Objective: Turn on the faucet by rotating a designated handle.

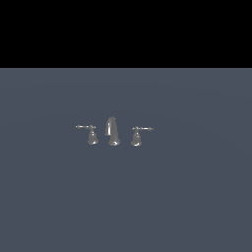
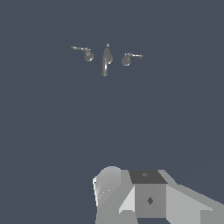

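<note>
A small chrome faucet stands near the middle of the exterior view, on a plain blue-grey floor under a black band of background. Its curved centre spout is the tallest of the three pieces. To the exterior view's right of the spout stands the handle, a flared base with a thin lever pointing toward the right edge. On the other side stands the twin handle, its lever pointing left. All three stand upright, just apart from one another.

No arm shows in the exterior view. In the wrist view the set appears again, well apart from the pale grey body of the gripper. Its fingertips are out of sight, so I cannot tell whether the hand is spread or pressed together.
</note>
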### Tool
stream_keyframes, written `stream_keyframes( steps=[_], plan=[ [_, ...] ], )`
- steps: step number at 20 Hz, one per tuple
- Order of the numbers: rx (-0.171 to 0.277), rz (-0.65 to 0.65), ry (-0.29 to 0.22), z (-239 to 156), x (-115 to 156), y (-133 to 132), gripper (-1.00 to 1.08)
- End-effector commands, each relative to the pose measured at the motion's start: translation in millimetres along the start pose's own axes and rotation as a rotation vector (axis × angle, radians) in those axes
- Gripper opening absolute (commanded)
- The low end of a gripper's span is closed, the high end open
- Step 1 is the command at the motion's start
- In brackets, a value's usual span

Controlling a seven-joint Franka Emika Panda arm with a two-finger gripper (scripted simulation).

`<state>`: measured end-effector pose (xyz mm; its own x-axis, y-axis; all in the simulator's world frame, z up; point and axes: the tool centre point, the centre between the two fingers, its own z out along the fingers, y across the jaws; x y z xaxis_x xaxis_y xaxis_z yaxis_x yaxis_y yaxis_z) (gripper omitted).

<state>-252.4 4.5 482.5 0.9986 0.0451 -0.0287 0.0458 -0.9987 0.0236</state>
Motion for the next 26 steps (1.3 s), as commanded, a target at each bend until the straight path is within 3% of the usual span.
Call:
stream_keyframes(
  steps=[1, 14, 26],
  plan=[
    [0.000, 0.000, 0.000, 0.0, 0.0, 0.0, -1.00],
    [0.003, 0.103, 0.000, 24.9, 19.1, -11.2, -1.00],
    [0.012, 0.370, -0.001, 89.7, 74.1, -31.2, -1.00]
  ],
)
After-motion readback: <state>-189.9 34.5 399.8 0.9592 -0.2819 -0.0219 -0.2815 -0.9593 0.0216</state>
